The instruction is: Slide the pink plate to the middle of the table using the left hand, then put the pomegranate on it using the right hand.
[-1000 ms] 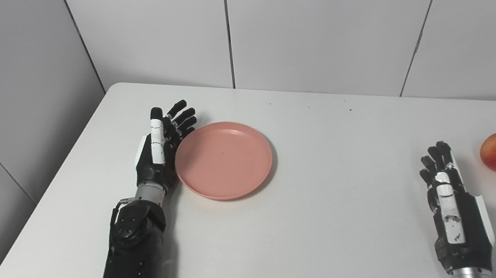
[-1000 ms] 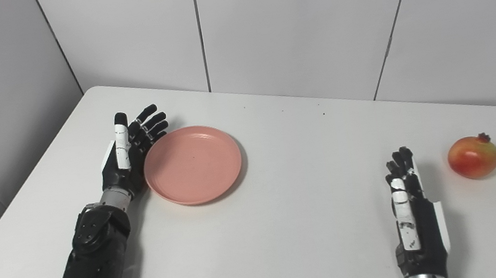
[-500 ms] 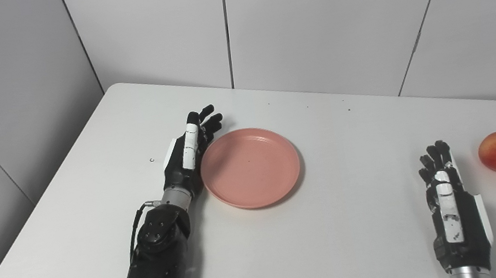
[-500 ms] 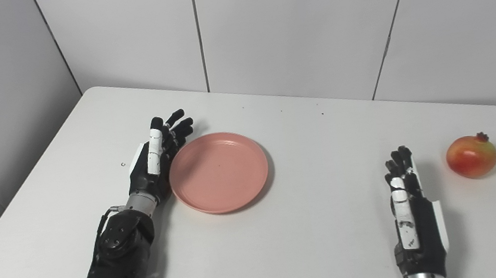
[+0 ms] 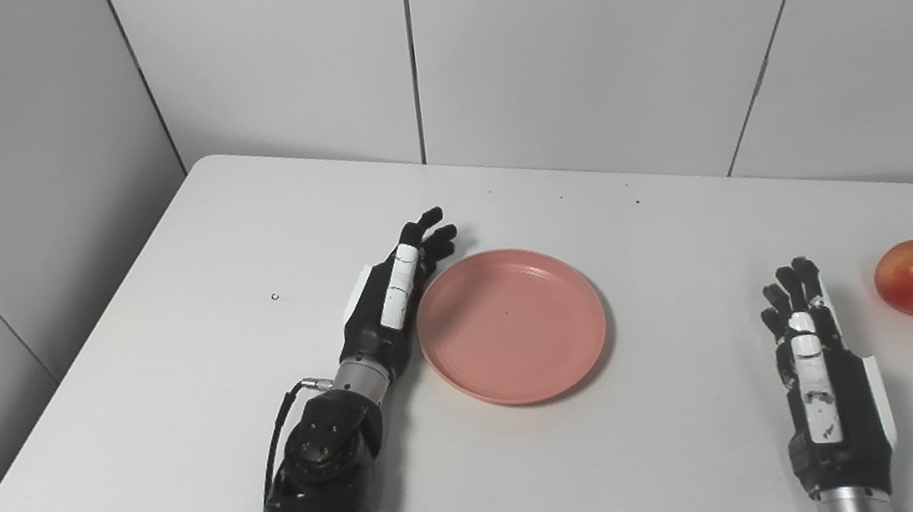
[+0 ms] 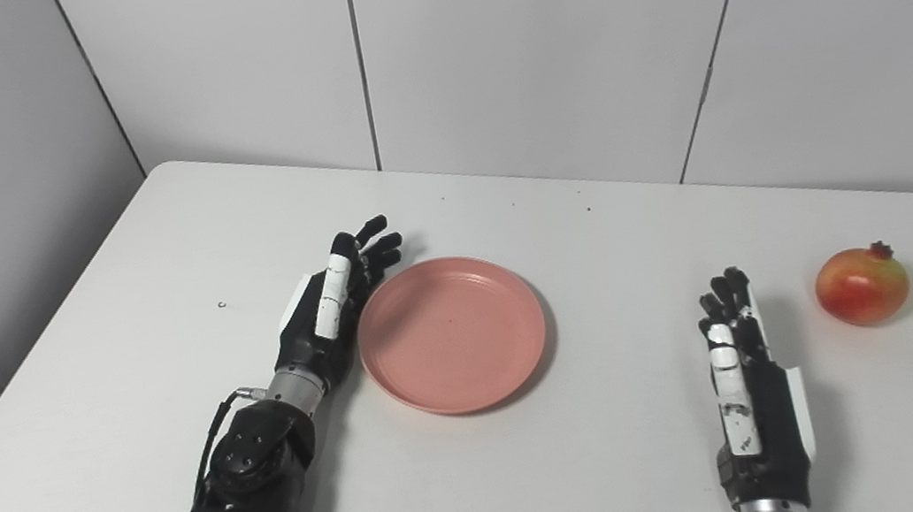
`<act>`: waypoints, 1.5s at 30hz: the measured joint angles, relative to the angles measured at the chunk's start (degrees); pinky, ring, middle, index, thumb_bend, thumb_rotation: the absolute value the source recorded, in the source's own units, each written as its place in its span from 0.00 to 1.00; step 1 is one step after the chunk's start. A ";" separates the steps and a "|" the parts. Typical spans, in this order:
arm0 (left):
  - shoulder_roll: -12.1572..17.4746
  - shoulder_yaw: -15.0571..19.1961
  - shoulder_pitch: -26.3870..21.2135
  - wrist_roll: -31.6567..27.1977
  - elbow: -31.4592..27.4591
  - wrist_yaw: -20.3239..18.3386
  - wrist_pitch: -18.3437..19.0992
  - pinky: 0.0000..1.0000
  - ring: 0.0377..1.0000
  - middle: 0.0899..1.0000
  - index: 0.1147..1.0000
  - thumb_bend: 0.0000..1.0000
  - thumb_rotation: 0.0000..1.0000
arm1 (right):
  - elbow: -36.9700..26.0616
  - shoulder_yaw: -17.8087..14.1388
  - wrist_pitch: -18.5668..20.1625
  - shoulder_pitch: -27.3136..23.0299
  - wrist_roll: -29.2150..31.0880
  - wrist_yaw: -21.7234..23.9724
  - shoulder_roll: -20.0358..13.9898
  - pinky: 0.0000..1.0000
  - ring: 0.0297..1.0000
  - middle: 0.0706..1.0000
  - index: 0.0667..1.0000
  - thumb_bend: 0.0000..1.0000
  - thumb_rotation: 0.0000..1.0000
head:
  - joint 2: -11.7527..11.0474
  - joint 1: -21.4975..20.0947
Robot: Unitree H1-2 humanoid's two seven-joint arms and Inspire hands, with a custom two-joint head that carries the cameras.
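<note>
So the plate-sliding half looks like it's well underway and maybe nearly finished: the pink plate (image 5: 513, 326) sits flat on the white table (image 5: 166, 350), a little left of the table's middle, and the left hand (image 5: 393, 302) is laid on its edge right up against the plate's left rim, fingers stretched out straight and a bit apart, not wrapped around anything, so it's pushing with the side of the palm rather than gripping. The robot's forearm runs back along the table toward the near edge. Whether the plate counts as "in the middle" already is a judgement call, it seems like it could use a touch more of a shove to the right, but it's close. The second half hasn't started at all. The pomegranate (image 6: 862, 286) is sitting on its own over on the right side of the table, well apart from the plate and nothing touching it. The right hand (image 6: 749, 393) rests on the table near the front edge, fingers loosely extended and holding nothing, with the fruit just beyond and to the right of its fingertips. So what's left, as far as anyone can tell: finish or stop the push, pull the left hand clear of the rim, then have the right hand grab the fruit, carry it across and set it down on the plate
</note>
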 measured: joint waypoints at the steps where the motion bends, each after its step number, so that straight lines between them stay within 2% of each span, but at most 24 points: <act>1: -0.05 -0.18 0.11 -0.01 -0.30 -0.37 0.26 0.99 0.91 0.88 0.89 0.81 1.00 | 0.00 0.03 0.00 0.00 -0.05 -0.01 0.06 0.98 0.96 0.96 0.97 0.51 0.87 | 0.00 -0.01; 5: -0.23 -0.69 0.13 -0.02 -0.74 -1.08 1.13 1.00 0.92 0.90 0.91 0.83 1.00 | 0.01 0.23 0.00 -0.01 -0.22 -0.03 0.26 0.96 0.95 0.95 0.96 0.50 0.86 | 0.35 -2.55; 8: -0.55 -1.04 0.26 0.00 -1.62 -1.15 1.32 1.00 0.94 0.92 0.92 0.84 1.00 | 0.02 0.29 0.00 -0.03 -0.73 -0.37 0.52 0.95 0.94 0.95 0.95 0.50 0.84 | 0.35 -2.56; 10: -0.99 -1.35 0.27 0.02 -2.04 -1.20 1.35 1.00 0.96 0.93 0.93 0.83 1.00 | 0.03 0.41 0.00 -0.03 -1.08 -0.72 0.88 0.95 0.94 0.95 0.95 0.51 0.85 | 0.79 -5.09; 13: -1.50 -2.26 0.37 0.82 -2.22 -1.28 1.34 1.00 0.96 0.93 0.94 0.81 1.00 | 0.08 0.77 0.00 -0.03 -1.49 -1.01 1.33 0.96 0.94 0.94 0.94 0.52 0.84 | 0.97 -5.72; 15: -1.81 -2.89 0.78 1.32 -2.60 -1.31 1.34 1.00 0.96 0.93 0.93 0.80 1.00 | 0.18 1.02 0.00 -0.10 -2.01 -1.22 1.58 0.96 0.94 0.94 0.94 0.53 0.84 | 1.49 -8.61; 22: -3.09 -2.62 2.02 2.36 -4.16 -0.52 1.36 1.00 0.96 0.93 0.93 0.82 1.00 | 0.57 1.73 0.00 -0.37 -4.38 -2.69 2.60 0.96 0.95 0.95 0.95 0.57 0.87 | 3.43 -13.27; 29: -3.75 -2.62 2.02 2.23 -4.23 -0.76 1.73 1.00 0.96 0.94 0.96 0.78 1.00 | 0.70 2.58 0.10 -0.45 -5.35 -3.03 3.56 0.98 0.96 0.95 0.95 0.63 0.86 | 4.13 -16.00; 34: -4.37 -2.86 2.29 2.53 -4.65 -0.56 1.79 1.00 0.95 0.94 0.95 0.78 1.00 | 0.70 2.65 0.20 -0.45 -5.81 -3.15 3.85 0.98 0.96 0.96 0.95 0.63 0.88 | 4.05 -17.14; 41: -5.74 -3.50 4.04 3.57 -8.17 -0.08 4.80 1.00 0.95 0.94 0.95 0.76 1.00 | 0.83 3.12 0.20 -0.46 -6.92 -3.20 4.17 0.98 0.97 0.96 0.95 0.63 0.88 | 3.78 -18.72; 45: -6.17 -3.64 4.38 3.57 -8.69 -0.08 5.19 1.00 0.95 0.94 0.94 0.75 1.00 | 0.95 3.31 0.20 -0.46 -7.12 -3.66 4.56 0.99 0.97 0.96 0.96 0.64 0.89 | 3.61 -19.52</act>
